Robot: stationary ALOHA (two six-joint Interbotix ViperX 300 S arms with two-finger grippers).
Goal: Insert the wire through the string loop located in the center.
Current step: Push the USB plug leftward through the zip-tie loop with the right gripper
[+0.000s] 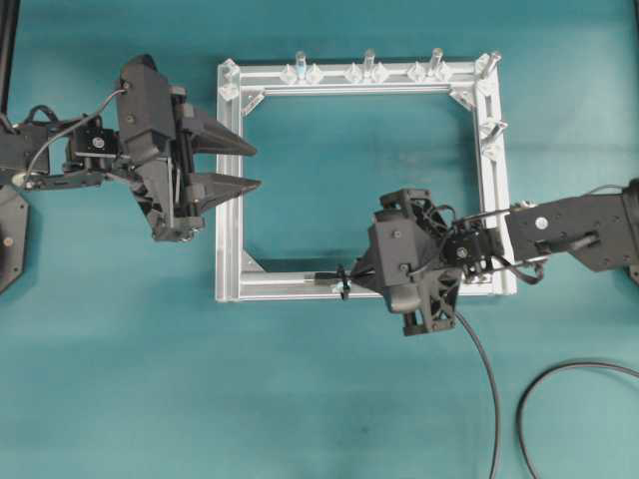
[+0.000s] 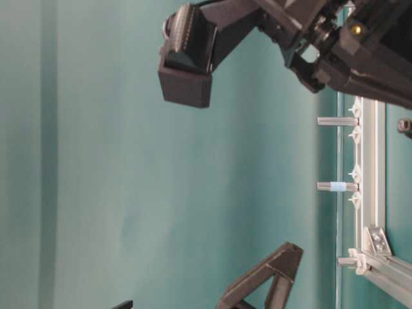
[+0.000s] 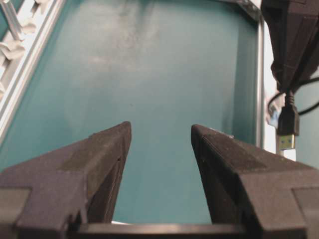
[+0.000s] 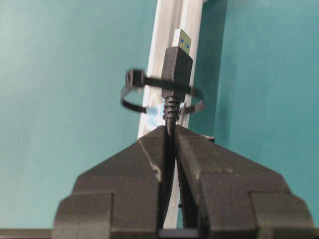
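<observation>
- The right wrist view shows the black wire's silver plug tip [image 4: 182, 41] passing through the thin black string loop [image 4: 162, 92] on the silver aluminium square frame [image 1: 232, 180], at its bar nearest the worktop's front edge.
- Two grippers: right gripper [image 4: 169, 137] clamped on the wire; left gripper [image 1: 250, 166] spread wide, empty.
- Overhead: two black cables trail to the front-right corner.

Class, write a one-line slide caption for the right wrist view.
Right gripper pinches the wire, its plug poking through the string loop above the frame bar.
</observation>
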